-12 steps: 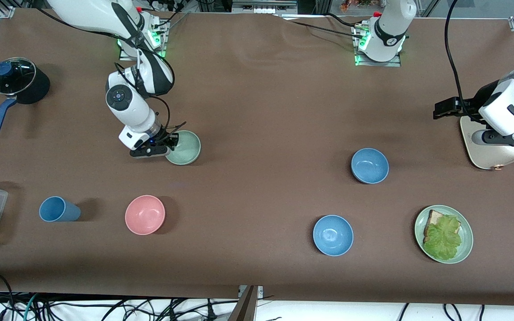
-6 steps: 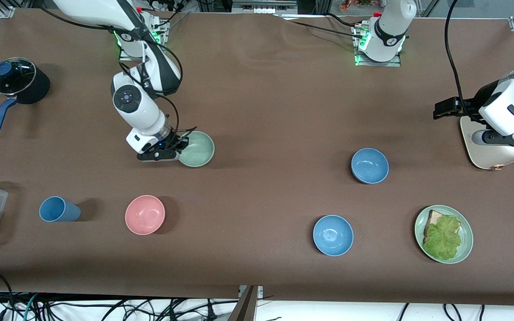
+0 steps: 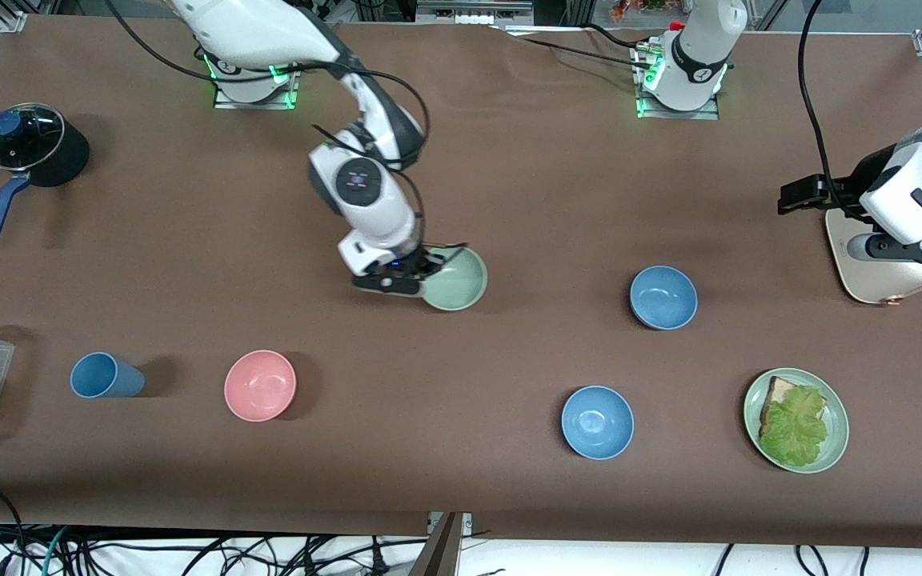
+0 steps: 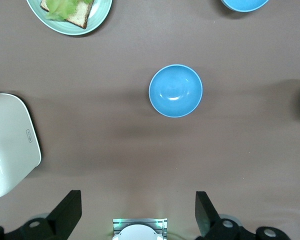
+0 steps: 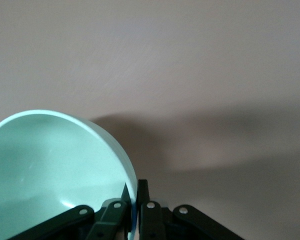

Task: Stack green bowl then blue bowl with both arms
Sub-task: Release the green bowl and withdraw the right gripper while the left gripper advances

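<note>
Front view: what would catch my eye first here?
Probably the right gripper near the middle of the table, pinching the rim of the green bowl. Toward the left arm's end sit two blue bowls: the blue bowl and, nearer the camera, a brighter one. The left gripper waits over a white toaster.

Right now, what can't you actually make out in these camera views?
- Green bowl: the right hand covers one rim edge in the front view; the picture's edge cuts it off in the right wrist view.
- Whether the green bowl touches the table: no view shows.
</note>
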Robot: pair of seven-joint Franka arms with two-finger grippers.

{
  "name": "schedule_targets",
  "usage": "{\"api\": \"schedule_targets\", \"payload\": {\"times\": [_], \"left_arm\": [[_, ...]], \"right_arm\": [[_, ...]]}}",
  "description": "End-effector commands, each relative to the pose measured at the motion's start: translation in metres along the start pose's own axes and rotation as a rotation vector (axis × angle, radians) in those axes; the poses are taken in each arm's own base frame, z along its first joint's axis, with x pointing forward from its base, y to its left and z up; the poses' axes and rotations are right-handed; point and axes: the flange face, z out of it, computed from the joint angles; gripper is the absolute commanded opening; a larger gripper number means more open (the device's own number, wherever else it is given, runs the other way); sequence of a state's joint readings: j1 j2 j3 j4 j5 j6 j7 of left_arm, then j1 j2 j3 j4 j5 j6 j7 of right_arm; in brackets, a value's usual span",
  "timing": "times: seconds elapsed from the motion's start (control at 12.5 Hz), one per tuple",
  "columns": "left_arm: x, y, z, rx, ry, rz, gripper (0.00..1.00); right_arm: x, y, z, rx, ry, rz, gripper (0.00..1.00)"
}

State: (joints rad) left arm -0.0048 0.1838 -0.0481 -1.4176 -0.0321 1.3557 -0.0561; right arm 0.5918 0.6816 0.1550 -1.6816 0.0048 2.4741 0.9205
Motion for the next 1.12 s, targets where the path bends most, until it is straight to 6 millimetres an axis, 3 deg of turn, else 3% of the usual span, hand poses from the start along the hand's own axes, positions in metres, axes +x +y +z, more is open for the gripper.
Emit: {"api": "schedule_targets", "payload": {"times": [0.0, 0.08, 0.16, 0.24, 0.32, 0.48, 0.56, 0.72, 0.88, 1.04], "left_arm": [[0.0, -0.001, -0.003, -0.01, 0.006, 0.006, 1.0], [0.0, -0.001, -0.003, -0.008, 0.006, 0.004, 1.0], [0.002, 0.0, 0.0, -0.01, 0.001, 0.005, 1.0], [0.007, 0.002, 0.006, -0.007, -0.009, 0.009, 1.0], [0.008, 0.004, 0.008, -0.005, -0.012, 0.009, 1.0], [0.015, -0.004, 0.017, -0.007, -0.03, -0.004, 1.0], [0.023, -0.011, 0.028, -0.011, -0.051, -0.013, 1.0], [0.037, -0.012, 0.049, -0.03, -0.086, -0.013, 1.0], [0.055, -0.008, 0.078, -0.036, -0.128, -0.006, 1.0], [0.072, -0.008, 0.095, -0.04, -0.072, 0.008, 1.0]], "right_arm": [[0.01, -0.015, 0.015, 0.008, 0.013, 0.036, 0.33], [0.015, -0.013, 0.009, 0.011, 0.023, 0.037, 0.99], [0.038, -0.001, -0.012, -0.015, 0.042, 0.046, 1.0], [0.064, 0.009, -0.054, -0.059, 0.042, 0.042, 1.0], [0.076, 0.008, -0.085, -0.095, 0.032, -0.011, 1.0], [0.128, 0.054, -0.163, -0.125, 0.072, 0.01, 1.0], [0.142, 0.074, -0.197, -0.115, 0.085, 0.004, 1.0], [0.157, 0.115, -0.248, -0.116, 0.048, -0.002, 1.0], [0.179, 0.177, -0.302, -0.072, 0.01, -0.087, 1.0], [0.181, 0.225, -0.346, -0.081, -0.014, -0.125, 1.0]]}}
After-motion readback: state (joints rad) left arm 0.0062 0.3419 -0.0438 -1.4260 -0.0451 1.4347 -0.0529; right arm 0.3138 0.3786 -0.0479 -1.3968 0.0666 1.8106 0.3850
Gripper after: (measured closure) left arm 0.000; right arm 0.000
